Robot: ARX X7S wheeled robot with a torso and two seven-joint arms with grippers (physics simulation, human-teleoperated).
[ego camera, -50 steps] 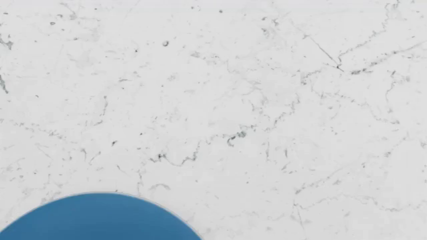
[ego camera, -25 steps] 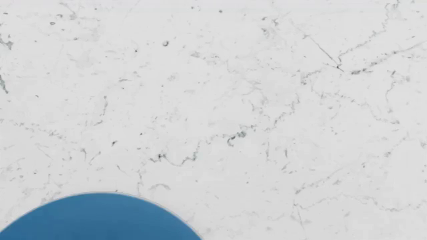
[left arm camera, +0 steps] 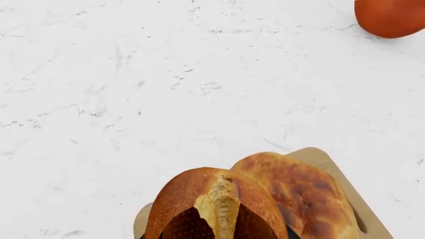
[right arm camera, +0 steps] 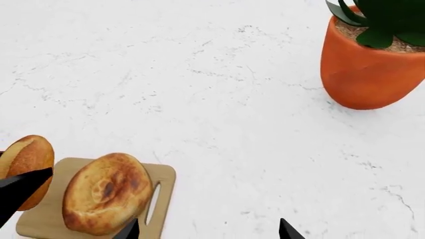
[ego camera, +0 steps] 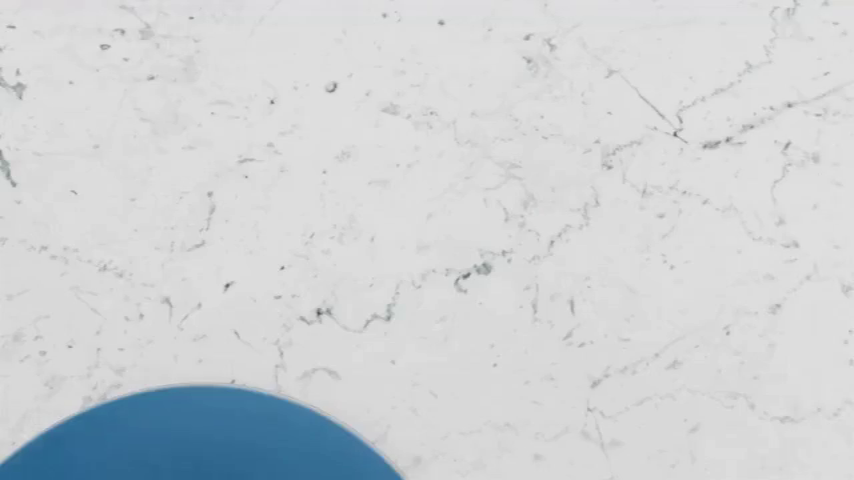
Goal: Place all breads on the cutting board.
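The right hand (right arm camera: 207, 230) shows only two dark fingertips, well apart with bare desk between them, so it is released and grasps nothing. The left hand (right arm camera: 17, 191) appears in the right wrist view as a dark finger lying against the smooth orange-brown oval loaf (left arm camera: 214, 204); it is clenched on the loaf. That loaf is held in the air above one end of the small light-wood cutting board (right arm camera: 162, 175), partly past its edge. Beside it, on the board, lies the round golden-brown puffy bread (right arm camera: 106, 191), next to the slot handle hole. Farther off on the white marble desk (right arm camera: 199, 89) stands an orange pot (right arm camera: 365, 69) with green leaves. The head view shows only marble and a blue round thing (ego camera: 200, 440).
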